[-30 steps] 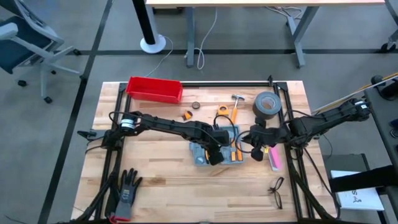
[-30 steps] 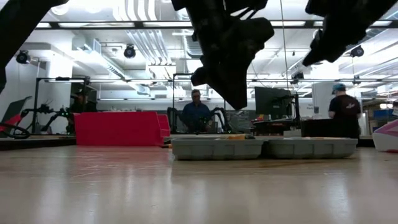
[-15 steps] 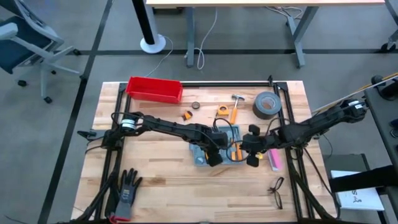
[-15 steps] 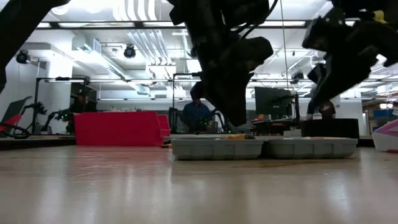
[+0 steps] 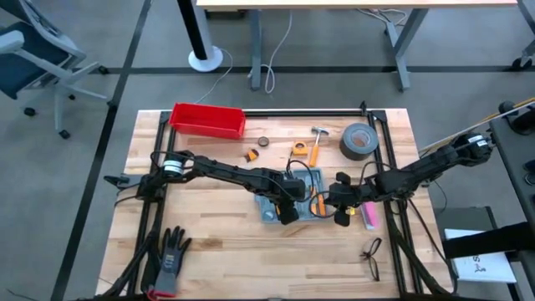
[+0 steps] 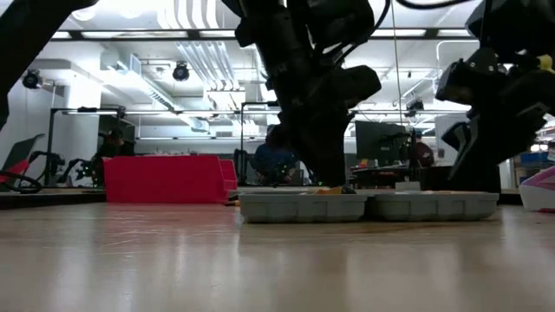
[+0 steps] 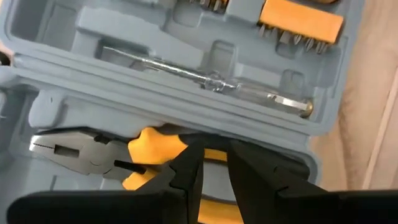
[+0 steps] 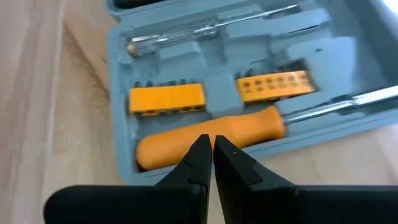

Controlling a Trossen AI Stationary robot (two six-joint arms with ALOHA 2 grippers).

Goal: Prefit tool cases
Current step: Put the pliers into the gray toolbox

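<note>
Open case flat at table centre, both halves up; pliers seated in one half, orange screwdriver in other. Left gripper over pliers' yellow handle, fingers narrowly parted, apparently gripping nothing. Right gripper at case's 3 o'clock edge, just dropped lower and pinched fully shut, empty. Probably poised to press screwdriver home. Red bin at 10 o'clock, untouched.

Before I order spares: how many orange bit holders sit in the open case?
2, side by side in the tool case above the orange-handled screwdriver: one bit holder nearer the case's edge, the other beside it. None looks hidden.
</note>
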